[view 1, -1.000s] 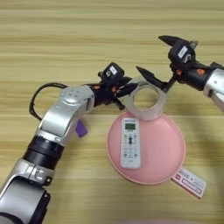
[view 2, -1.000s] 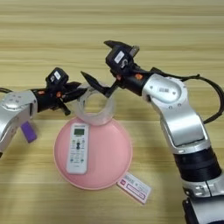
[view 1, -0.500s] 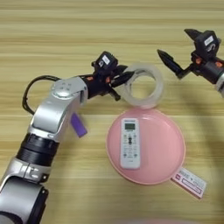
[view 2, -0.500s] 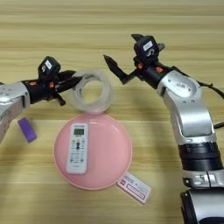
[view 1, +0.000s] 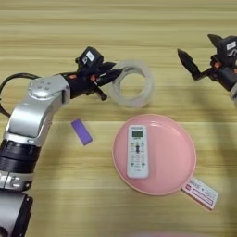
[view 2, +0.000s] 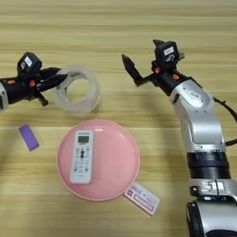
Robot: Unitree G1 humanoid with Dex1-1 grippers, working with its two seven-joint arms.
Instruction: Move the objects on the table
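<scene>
My left gripper [view 1: 110, 78] is shut on the near-left wall of the clear tape roll [view 1: 147, 88], which sits tilted just past the far rim of the pink plate. The same roll [view 2: 95, 95] appears left of centre in the right eye view. A small purple block [view 1: 82, 132] lies flat on the table [view 1: 139, 28], left of the plate and below my left forearm. Over to the right of the roll and well apart from it, my right gripper [view 2: 143, 58] hangs open, its fingers spread wide with nothing between them.
A pink plate [view 1: 187, 146] lies at the centre front with a white remote control [view 1: 137, 151] on it. A red-and-white card [view 1: 200, 193] lies by the plate's near-right rim. My left forearm runs along the left side.
The right gripper drew back to the right. The left gripper carried the roll from over the plate's far edge up, back and a little to the left.
</scene>
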